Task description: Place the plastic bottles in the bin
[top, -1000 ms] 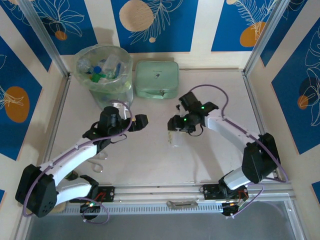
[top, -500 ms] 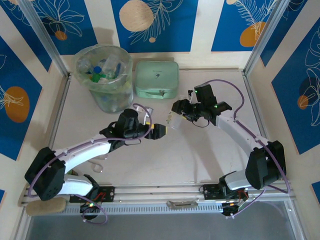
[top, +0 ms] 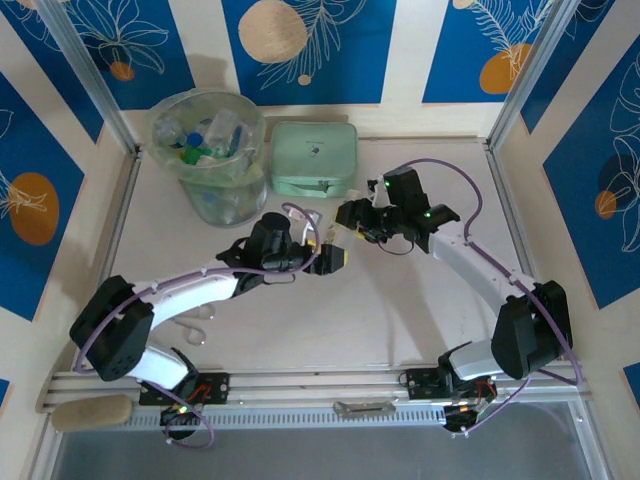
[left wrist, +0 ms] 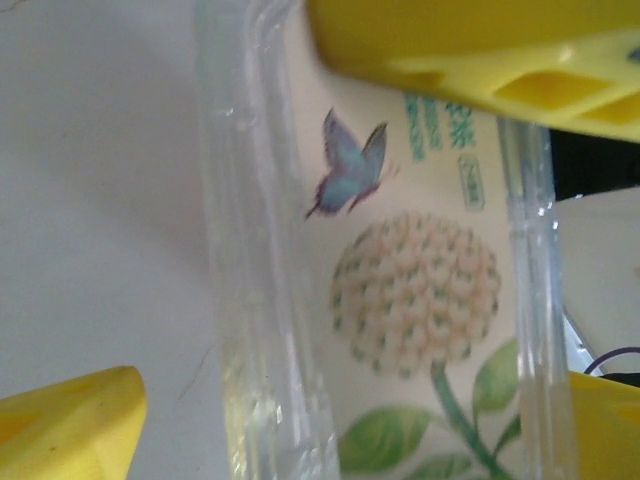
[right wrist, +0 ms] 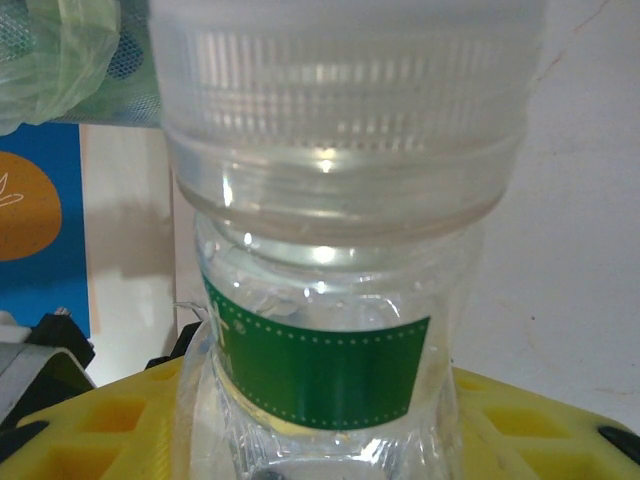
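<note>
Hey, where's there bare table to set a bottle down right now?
Widest bare table: near centre, between left arm and right arm. Also right of the mint case. Crowded: mid-table, where left claw and right claw meet at a bottle, and beside the bin.

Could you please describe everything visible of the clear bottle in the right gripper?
The small clear plastic bottle looks empty, with a ribbed translucent cap above a wide collar. A dark green band with a dotted edge wraps its body; the left wrist view shows a cream label printed with a butterfly, a round flower head and leaves. The right gripper clamps it between yellow fingers, near the flat mint-green case. The left gripper has its yellow fingers open around it.
</note>
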Robot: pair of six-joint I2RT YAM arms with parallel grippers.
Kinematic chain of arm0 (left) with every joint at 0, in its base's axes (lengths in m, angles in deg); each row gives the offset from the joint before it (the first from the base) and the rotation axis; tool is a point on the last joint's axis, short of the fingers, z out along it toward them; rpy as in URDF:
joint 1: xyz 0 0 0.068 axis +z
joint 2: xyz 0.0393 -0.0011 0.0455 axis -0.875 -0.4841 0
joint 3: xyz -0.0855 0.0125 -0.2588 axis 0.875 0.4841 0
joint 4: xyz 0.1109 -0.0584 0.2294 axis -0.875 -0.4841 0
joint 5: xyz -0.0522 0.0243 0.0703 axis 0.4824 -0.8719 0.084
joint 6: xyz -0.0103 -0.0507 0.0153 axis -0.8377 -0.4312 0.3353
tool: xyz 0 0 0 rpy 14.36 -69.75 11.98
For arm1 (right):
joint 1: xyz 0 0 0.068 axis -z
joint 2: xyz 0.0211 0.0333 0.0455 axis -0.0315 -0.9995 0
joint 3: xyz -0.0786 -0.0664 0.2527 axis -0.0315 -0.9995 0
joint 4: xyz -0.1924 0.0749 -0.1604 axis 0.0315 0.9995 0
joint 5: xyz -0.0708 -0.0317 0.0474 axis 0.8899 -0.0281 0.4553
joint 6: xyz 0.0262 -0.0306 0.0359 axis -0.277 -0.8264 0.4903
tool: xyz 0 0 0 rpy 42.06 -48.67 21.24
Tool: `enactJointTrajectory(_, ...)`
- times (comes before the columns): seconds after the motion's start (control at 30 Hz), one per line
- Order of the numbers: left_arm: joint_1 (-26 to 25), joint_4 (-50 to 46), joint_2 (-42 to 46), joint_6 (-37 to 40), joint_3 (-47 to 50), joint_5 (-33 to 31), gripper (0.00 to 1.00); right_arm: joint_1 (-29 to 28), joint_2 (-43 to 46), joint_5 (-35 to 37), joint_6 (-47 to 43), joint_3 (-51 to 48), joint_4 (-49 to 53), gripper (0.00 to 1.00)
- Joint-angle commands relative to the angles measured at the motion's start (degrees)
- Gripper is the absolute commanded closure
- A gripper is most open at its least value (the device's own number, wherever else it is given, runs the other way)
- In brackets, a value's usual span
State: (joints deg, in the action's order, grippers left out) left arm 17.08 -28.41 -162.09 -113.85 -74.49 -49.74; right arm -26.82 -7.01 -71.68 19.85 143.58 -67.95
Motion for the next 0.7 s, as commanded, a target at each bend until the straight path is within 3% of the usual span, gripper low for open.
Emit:
enactJointTrajectory(0.0,-0.4,3.5,-1.0,-0.2,-2.1,2.6,0.12,-0.6,0.3,-2.0,0.8,-1.0,-1.2,0.51)
enactJointTrajectory(0.43,-0.4,4.9,-1.0,-1.3,-1.5,3.7,0.45,-1.3,0.1,-2.4,1.1,-1.5,-2.1,0.52)
enactJointTrajectory(0.57,-0.4,5.1,-1.0,-1.2,-1.0,3.3,0.49,-1.4,0.1,-2.1,1.2,-1.5,-2.1,0.5)
enactJointTrajectory(0.67,-0.4,5.3,-0.8,-1.3,-0.2,2.7,0.49,-1.4,0.1,-1.7,1.5,-1.1,-1.7,0.4)
